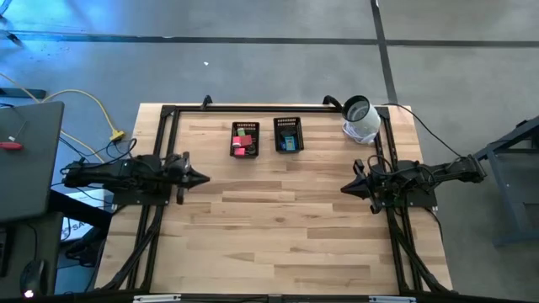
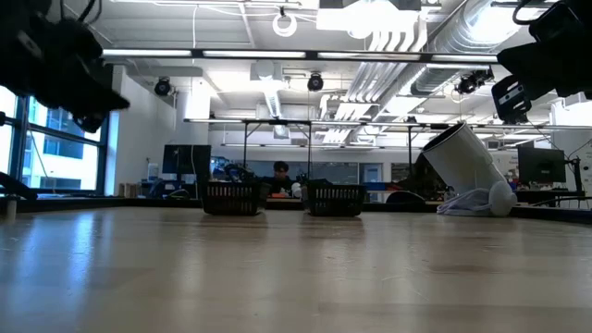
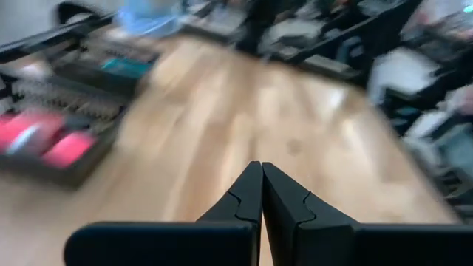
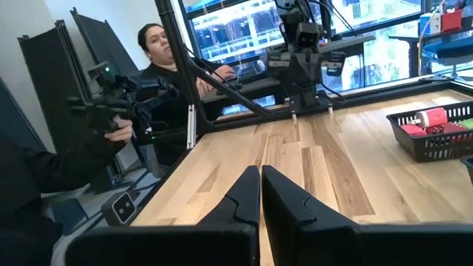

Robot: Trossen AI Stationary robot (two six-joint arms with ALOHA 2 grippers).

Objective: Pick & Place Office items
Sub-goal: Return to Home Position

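Note:
Two black mesh trays stand side by side at the table's far middle. The left tray (image 1: pixel 244 140) holds red, pink and green office items (image 1: pixel 245 145). The right tray (image 1: pixel 288 135) holds blue and teal pieces (image 1: pixel 288 143). My left gripper (image 1: pixel 205 178) hovers shut at the table's left side, pointing toward the middle. Its fingers (image 3: pixel 261 177) are closed tip to tip with nothing between them. My right gripper (image 1: pixel 344 188) hovers shut at the right side, facing the left one. Its wrist view shows the red pieces (image 4: pixel 431 118) in their tray.
A white cylinder (image 1: pixel 360 119) with a dark opening lies tilted at the far right corner, leaning on a crumpled white thing (image 2: pixel 476 202). Black frame rails (image 1: pixel 164 126) run along the table's edges. A person (image 4: pixel 159 52) holding a black device stands beyond the near edge. Bare wood (image 1: pixel 278 227) fills the middle and near half.

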